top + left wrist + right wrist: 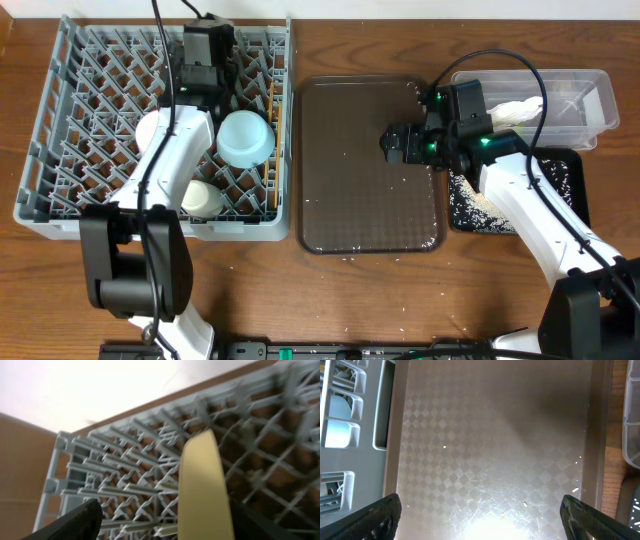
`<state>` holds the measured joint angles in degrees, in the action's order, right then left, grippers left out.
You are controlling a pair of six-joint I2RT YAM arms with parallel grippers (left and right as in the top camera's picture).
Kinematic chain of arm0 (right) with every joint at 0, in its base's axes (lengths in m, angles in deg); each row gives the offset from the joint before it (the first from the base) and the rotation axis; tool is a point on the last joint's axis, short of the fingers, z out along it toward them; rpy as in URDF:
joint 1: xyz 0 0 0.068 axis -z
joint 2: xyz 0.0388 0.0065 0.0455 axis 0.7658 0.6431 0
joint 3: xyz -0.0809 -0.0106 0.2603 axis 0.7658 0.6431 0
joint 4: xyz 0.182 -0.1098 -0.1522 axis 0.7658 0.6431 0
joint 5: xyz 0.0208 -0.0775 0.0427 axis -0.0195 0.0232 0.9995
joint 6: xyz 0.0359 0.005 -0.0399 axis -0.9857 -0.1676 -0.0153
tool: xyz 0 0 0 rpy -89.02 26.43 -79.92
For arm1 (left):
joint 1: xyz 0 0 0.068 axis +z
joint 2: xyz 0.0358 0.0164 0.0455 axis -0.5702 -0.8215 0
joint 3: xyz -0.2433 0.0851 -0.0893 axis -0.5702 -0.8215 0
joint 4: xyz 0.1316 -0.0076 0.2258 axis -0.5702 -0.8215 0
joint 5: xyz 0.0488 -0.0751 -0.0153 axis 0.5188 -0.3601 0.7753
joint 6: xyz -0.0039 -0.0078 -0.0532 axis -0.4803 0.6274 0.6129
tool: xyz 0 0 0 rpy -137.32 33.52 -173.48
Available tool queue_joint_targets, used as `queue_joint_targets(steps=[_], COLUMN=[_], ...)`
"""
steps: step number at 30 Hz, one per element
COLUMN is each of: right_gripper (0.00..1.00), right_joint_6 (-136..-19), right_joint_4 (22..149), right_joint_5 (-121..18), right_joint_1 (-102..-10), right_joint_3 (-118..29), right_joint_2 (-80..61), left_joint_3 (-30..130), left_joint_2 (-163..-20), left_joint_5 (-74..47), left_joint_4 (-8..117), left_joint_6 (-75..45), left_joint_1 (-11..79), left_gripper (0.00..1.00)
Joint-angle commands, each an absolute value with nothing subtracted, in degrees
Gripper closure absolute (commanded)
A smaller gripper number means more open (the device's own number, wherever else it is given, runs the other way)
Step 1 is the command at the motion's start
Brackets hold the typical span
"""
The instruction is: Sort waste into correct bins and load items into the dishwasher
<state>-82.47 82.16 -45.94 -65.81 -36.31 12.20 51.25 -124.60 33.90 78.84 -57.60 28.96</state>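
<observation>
The grey dish rack (60,120) holds a light blue bowl (245,137), a white bowl (150,128) half hidden by my left arm, a small white cup (200,198) and wooden chopsticks (270,120). My left gripper (207,45) hangs over the rack's far side. In the left wrist view its fingers (165,510) are open around the yellow plate (202,485), which stands on edge against the right finger. My right gripper (392,145) is open and empty above the brown tray (340,200). The white napkin (515,112) lies in the clear tub (590,95). The wrapper does not show.
The black tray (575,175) in front of the tub holds white rice scraps (470,205). A few grains lie on the brown tray (495,435) and on the wooden table (400,310). The rack's side (350,425) shows left of the tray.
</observation>
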Motion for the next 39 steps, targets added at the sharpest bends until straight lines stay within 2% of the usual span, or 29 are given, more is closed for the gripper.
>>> queue_joint_targets(steps=[1, 7, 10, 15, 19, 24, 29, 39], right_gripper=[0.01, 0.01, 0.01, 0.01, 0.01, 0.01, 0.01, 0.01], right_joint_6=[-82.88, -82.88, -82.88, -82.84, -82.84, -82.84, -82.84, -82.82], right_joint_4=[82.27, 82.46, 82.46, 83.10, 83.10, 83.10, 83.10, 83.10], right_joint_5=[-45.64, -45.64, -45.64, -45.66, -45.66, -45.66, -46.10, -46.10], right_joint_1=[-66.56, -66.56, -66.56, -66.56, -66.56, -66.56, -66.56, -66.56], right_joint_3=[-36.31, -36.31, -36.31, -36.31, -36.31, -36.31, -36.31, -36.31], right_joint_2=[12.40, 12.40, 12.40, 12.40, 12.40, 12.40, 12.40, 12.40], left_joint_3=[51.60, 51.60, 51.62, 51.62, 51.62, 51.62, 51.60, 51.60], left_joint_2=[-119.53, -114.15, -111.20, -102.99, -95.01, -81.78, -74.55, -68.60], left_joint_5=[32.42, 32.35, 28.00, 16.79, 11.54, 10.49, 10.49, 9.90], left_joint_4=[78.80, 76.53, 73.80, 65.99, 56.35, 39.41, 33.38, 22.39], left_joint_6=[-56.05, -53.82, -50.87, -36.71, -29.95, -29.67, -29.69, -29.69], left_joint_1=[27.65, 27.06, 27.06, 27.06, 27.06, 27.06, 27.06, 27.06], left_gripper=[0.18, 0.15, 0.15, 0.15, 0.15, 0.14, 0.08, 0.07])
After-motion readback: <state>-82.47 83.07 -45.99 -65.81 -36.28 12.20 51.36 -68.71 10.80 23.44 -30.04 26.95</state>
